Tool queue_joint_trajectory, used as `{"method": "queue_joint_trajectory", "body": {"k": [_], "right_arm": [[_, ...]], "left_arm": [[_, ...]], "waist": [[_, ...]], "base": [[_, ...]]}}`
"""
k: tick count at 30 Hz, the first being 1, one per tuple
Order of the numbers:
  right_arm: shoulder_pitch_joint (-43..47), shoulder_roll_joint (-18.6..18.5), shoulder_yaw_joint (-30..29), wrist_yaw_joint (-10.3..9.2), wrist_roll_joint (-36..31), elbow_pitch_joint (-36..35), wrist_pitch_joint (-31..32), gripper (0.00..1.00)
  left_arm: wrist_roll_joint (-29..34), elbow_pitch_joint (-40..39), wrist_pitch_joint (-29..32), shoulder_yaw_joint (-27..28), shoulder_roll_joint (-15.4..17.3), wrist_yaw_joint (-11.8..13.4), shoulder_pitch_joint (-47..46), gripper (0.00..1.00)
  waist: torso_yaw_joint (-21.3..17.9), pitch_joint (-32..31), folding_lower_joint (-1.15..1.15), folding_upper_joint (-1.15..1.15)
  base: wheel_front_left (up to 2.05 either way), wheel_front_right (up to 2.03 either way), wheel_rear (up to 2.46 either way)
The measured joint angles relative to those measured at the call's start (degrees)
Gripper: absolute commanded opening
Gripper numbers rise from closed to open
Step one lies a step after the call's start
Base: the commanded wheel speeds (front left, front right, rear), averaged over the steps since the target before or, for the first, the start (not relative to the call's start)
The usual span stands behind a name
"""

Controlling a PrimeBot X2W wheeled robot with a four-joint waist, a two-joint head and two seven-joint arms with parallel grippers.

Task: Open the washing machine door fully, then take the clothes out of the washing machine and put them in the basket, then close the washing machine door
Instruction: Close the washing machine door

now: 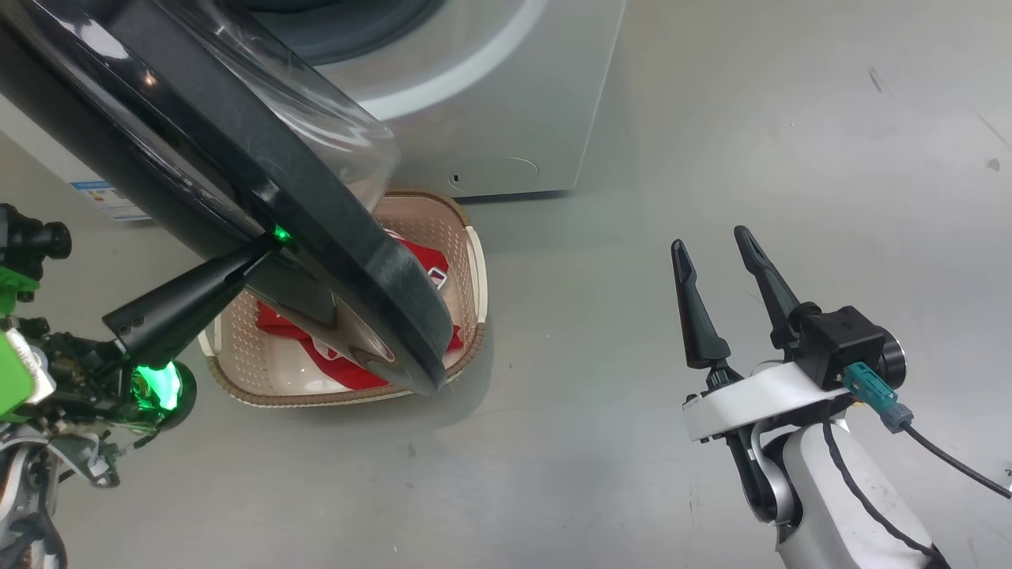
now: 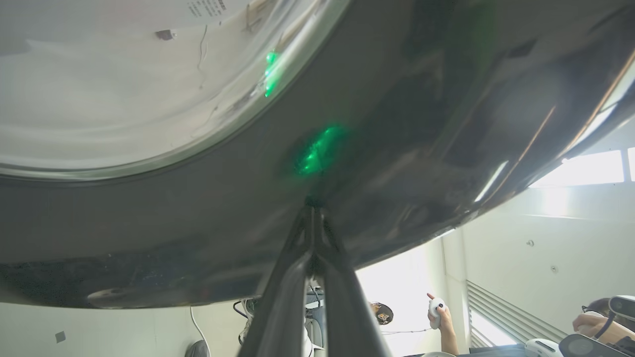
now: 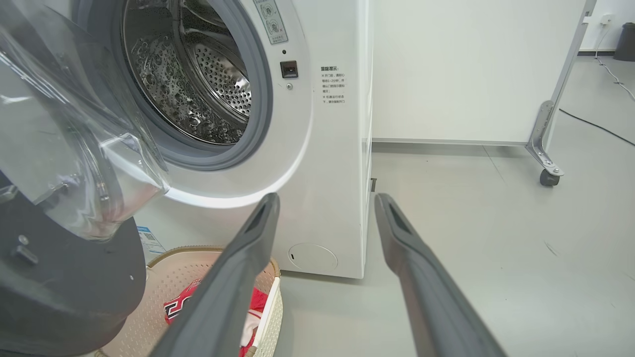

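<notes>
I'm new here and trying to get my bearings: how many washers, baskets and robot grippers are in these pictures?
Washer: 1
Basket: 1
Grippers: 2, the left gripper and the right gripper
Total: 4

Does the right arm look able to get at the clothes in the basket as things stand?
Probably, but tightly: the washing machine door overhangs most of the basket, leaving only the clothes near its right side exposed to the open right gripper.
</notes>
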Motion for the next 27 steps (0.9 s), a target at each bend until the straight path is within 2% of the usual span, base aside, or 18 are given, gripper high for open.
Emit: {"method": "queue_joint_trajectory", "body": {"k": [27], "right_arm": [[-3.3,0.6,1.7,0.58,2.5,2.9,-0.6,1.0]], "left_arm": [[0.6,9.1,-5.3,-0.7,-2.2,5.3,-17.3,0.0]], "waist": [[-10.1,4.2,0.0,0.0]], "base": [[0.0,0.0,0.0]]}}
